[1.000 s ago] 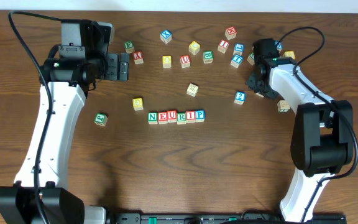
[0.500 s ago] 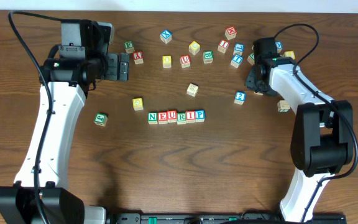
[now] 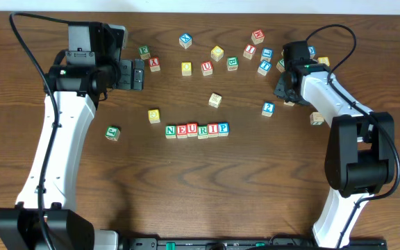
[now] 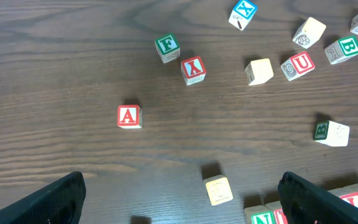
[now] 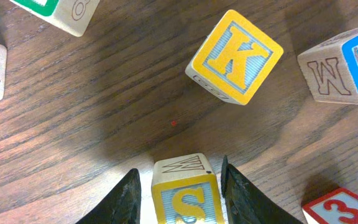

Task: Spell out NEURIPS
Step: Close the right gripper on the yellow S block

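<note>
Six wooden cubes stand in a row reading N E U R I P (image 3: 196,130) at the table's middle; its N end shows at the bottom of the left wrist view (image 4: 261,218). My right gripper (image 3: 283,86) is at the back right among loose cubes. In the right wrist view its jaws (image 5: 180,186) are part open around a yellow-faced cube with the letter S (image 5: 188,200), which sits between them on the table. My left gripper (image 3: 138,74) is open and empty at the back left, held above the table (image 4: 179,199).
Loose cubes lie across the back: A (image 3: 154,62), X (image 3: 185,39), U (image 3: 206,67), a yellow cube (image 3: 154,115), a green one (image 3: 112,132), a blue one (image 3: 267,107). Beside the right jaws are a K cube (image 5: 235,56) and a 3 cube (image 5: 347,208).
My right gripper has shifted slightly back and left from a second ago, then stayed put. The left arm and the row have not moved.
</note>
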